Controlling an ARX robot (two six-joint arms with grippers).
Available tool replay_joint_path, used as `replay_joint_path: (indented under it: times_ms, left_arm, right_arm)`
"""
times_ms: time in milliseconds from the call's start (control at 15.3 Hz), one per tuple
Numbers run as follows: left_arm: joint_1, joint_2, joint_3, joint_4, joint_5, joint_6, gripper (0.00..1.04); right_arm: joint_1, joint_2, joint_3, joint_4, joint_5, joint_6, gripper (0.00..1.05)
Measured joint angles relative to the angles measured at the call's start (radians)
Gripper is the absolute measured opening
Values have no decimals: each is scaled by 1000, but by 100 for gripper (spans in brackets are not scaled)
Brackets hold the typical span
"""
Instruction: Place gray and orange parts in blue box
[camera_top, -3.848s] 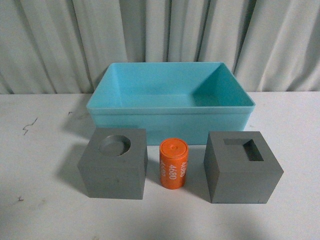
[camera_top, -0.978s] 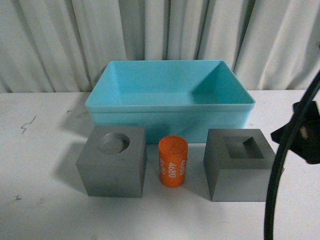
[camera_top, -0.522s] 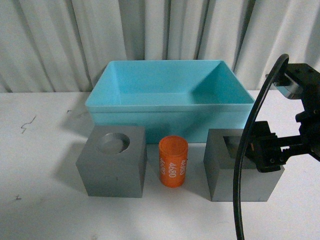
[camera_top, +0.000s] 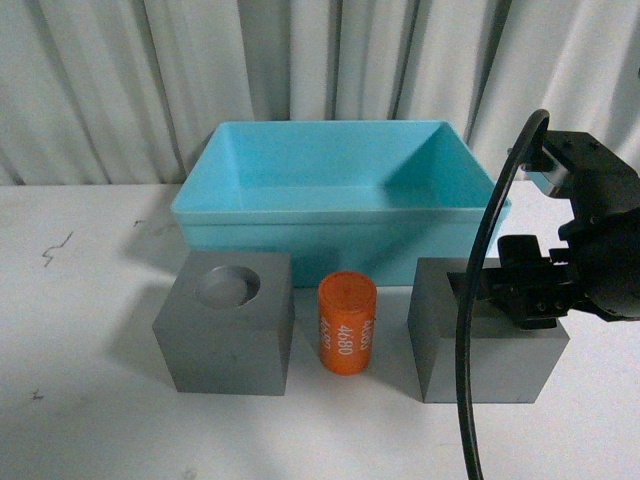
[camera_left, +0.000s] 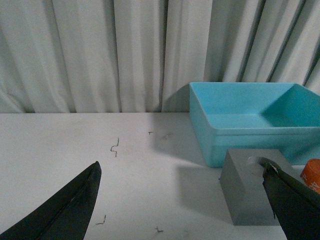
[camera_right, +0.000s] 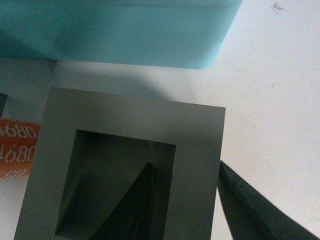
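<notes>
The blue box (camera_top: 340, 213) stands at the back of the white table. In front of it sit a gray cube with a round recess (camera_top: 225, 330), the orange cylinder (camera_top: 347, 323) printed "4680", and a gray cube with a square recess (camera_top: 485, 365). My right gripper (camera_top: 497, 290) is closing on the square-recess cube (camera_right: 197, 150). It (camera_right: 185, 163) straddles the cube's outer wall, one finger (camera_right: 135, 210) down in the recess and the other (camera_right: 245, 205) outside. My left gripper (camera_left: 181, 166) is open and holds nothing, with the round-recess cube (camera_left: 250, 195) at its right finger (camera_left: 290, 200).
Pale curtains (camera_top: 120, 90) hang behind the table. A black cable (camera_top: 470, 330) loops down in front of the right cube. The blue box (camera_left: 200, 107) holds nothing that I can see. Small dark marks (camera_left: 115, 147) dot the tabletop on the left.
My right arm came in from the right edge and moved left over the square-recess cube. The cubes, cylinder and box have not moved.
</notes>
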Motion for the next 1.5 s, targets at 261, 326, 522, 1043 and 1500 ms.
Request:
replay_joint_path:
  times_ms: [261,326,522,1043,1500]
  left_arm:
    - [0,0,0,0,0,0,98]
    - [0,0,0,0,0,0,98]
    - [0,0,0,0,0,0,98]
    - [0,0,0,0,0,0,98]
    - [0,0,0,0,0,0,98]
  right_arm:
    - [-34,-100,-64,-23,4,19,19]
    - [-64,-167,-68,-50,-18,15,19]
    - [-167,-348,124,-21,-80,-19,19]
    - [-55,173,622,-24,-73,3,19]
    - [-6,314,672,-69,59,125,19]
